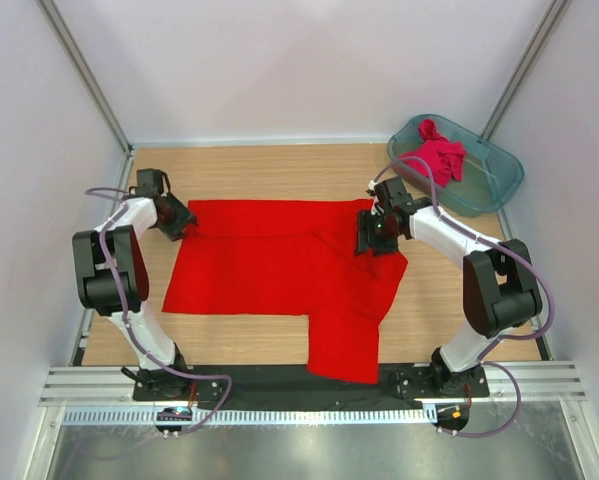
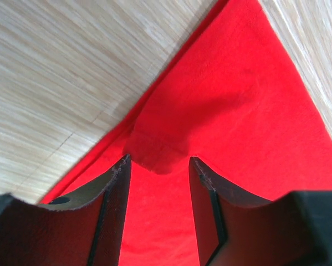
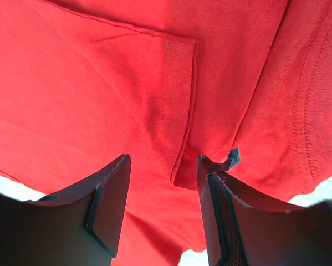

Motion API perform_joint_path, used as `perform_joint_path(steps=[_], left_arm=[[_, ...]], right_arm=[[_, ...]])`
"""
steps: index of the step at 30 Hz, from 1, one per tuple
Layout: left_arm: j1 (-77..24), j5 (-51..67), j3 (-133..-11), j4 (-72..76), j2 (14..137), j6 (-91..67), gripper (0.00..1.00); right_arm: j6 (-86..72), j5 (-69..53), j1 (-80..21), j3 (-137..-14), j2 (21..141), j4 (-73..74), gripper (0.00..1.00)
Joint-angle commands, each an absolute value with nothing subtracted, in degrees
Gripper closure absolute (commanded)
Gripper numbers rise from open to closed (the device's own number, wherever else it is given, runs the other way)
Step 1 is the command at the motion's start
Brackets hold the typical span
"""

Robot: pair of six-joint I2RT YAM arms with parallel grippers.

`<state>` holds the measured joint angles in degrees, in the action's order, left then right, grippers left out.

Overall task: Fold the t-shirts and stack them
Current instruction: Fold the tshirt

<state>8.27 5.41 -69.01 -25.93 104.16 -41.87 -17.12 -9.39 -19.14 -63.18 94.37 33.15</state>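
Here, the left gripper (image 2: 157,160) is hovering with its jaws parted to a middling gap, a raised pucker of the red t-shirt (image 2: 238,111) bunching just ahead of the fingertips and not visibly clamped; in the overhead view it is sitting at the garment's upper-left corner, left of centre in the frame. The right gripper (image 3: 163,160) is standing wider, its jaws open either side of a folded corner with a stitched hem and gripping nothing that shows; overhead, it is resting at the shirt's upper-right corner, right of centre.

Outward from the fingers, the red t-shirt is lying across the middle of the wooden table (image 1: 259,160), mostly flat; a band along its upper edge is looking doubled over, and a long flap at lower centre is trailing down over the black base rail, giving the cloth an L-shaped outline. It is reading as only partly folded; the work is looking early, with the flap not yet brought in and further folds to come.

At the upper right of the frame, the crimson-pink t-shirt (image 1: 441,155) is lying crumpled inside the teal tub (image 1: 504,170), well apart from both arms; it is appearing unfolded, and no stack is showing anywhere.
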Motion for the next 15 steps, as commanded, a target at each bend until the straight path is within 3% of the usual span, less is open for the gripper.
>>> perform_joint_path(steps=[1, 3, 8, 11, 12, 15], left_arm=[[8.26, 3.87, -72.50, -23.81, 105.29, -43.06, 0.53], [8.26, 3.87, -72.86, -23.91, 105.99, -43.33, 0.54], [8.09, 4.13, -74.88, -24.78, 107.58, -40.88, 0.68], [7.13, 3.08, -76.90, -27.15, 107.32, -37.36, 0.86], [6.68, 2.64, -76.90, -27.33, 106.71, -36.31, 1.00], [4.66, -1.56, -76.64, -28.73, 104.16, -33.14, 1.00]], right_arm=[[-15.82, -10.11, -19.16, -64.69, 91.85, 33.92, 0.43], [-15.73, -10.11, -19.25, -64.60, 91.85, 34.01, 0.43], [-15.56, -10.37, -19.16, -65.04, 92.64, 34.10, 0.43], [-15.56, -10.46, -19.25, -65.22, 92.81, 34.02, 0.43], [-15.64, -10.46, -19.25, -65.13, 92.90, 33.93, 0.43], [-15.73, -10.72, -19.25, -64.95, 93.16, 33.66, 0.43]])
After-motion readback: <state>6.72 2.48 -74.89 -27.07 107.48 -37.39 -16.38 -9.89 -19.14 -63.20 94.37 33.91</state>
